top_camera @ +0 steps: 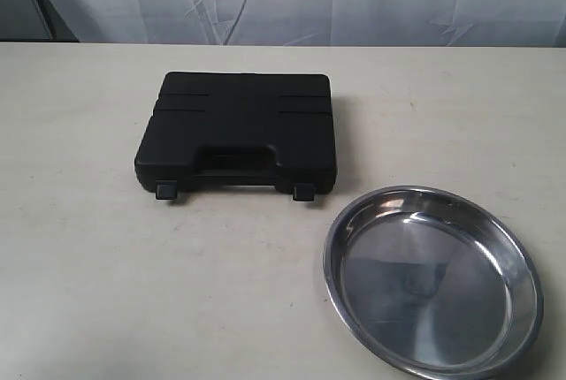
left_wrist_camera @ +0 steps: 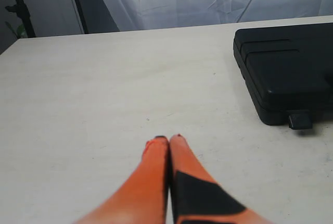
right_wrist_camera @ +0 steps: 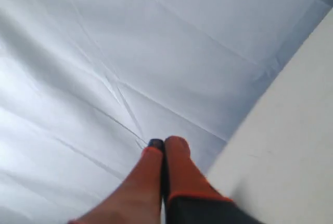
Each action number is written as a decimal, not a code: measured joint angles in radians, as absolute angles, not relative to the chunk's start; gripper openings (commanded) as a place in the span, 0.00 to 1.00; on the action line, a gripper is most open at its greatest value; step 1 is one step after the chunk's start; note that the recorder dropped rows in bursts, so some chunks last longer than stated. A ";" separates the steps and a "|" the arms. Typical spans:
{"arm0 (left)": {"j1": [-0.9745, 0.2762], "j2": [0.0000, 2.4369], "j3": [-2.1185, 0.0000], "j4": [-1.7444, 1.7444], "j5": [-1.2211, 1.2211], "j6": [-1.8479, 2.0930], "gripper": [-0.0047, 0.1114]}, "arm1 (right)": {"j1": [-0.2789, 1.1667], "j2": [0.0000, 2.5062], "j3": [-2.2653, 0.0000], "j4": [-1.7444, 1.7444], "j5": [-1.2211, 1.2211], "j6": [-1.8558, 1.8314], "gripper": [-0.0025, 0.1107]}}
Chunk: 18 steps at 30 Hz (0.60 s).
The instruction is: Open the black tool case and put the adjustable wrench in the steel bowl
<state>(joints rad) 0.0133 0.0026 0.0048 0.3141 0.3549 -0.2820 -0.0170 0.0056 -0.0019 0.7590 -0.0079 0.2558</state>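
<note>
- Black tool case (top_camera: 237, 128) lies shut, left of centre on the worktop (top_camera: 80, 274); rigid, probably light; release it at the two front latches (top_camera: 166, 191).
- Steel bowl (top_camera: 433, 283) sits near its right corner.
- Left tool (left_wrist_camera: 168, 138), right tool (right_wrist_camera: 164, 143): both pinched closed, empty.

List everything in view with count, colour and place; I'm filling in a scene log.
black tool case: one, black, lid shut, on the table left of centre, towards the back
latches: two, black, on the case's near edge
steel bowl: one, shiny silver, empty, near right of the table, apart from the case
table: one, off-white
backdrop cloth: one, white, behind the table
left pincer: one, orange, shut, above bare table beside the case
right pincer: one, orange, shut, facing the cloth
</note>
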 measured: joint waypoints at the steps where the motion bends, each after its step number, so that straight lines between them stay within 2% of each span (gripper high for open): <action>1: 0.013 0.003 0.005 0.314 0.355 -0.282 0.04 | -0.017 0.006 -0.002 0.829 -0.051 0.272 0.01; 7: 0.013 0.003 0.005 0.314 0.353 -0.282 0.04 | -0.017 0.006 -0.002 0.955 -0.314 0.296 0.01; 11: 0.013 0.003 0.005 0.314 0.353 -0.282 0.04 | -0.017 0.006 -0.022 0.916 -0.357 0.375 0.01; 14: 0.013 0.003 0.005 0.314 0.353 -0.282 0.04 | -0.017 0.018 -0.147 0.597 -0.404 0.391 0.01; 16: 0.013 0.003 0.005 0.314 0.353 -0.282 0.04 | -0.017 0.165 -0.309 0.275 -0.396 0.348 0.01; 18: 0.013 0.003 0.005 0.314 0.353 -0.282 0.04 | -0.017 0.391 -0.496 0.040 -0.223 0.328 0.01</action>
<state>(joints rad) 0.0133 0.0026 0.0048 0.3141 0.3533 -0.2820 -0.0170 0.3911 -0.4957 0.0403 -0.2232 0.3282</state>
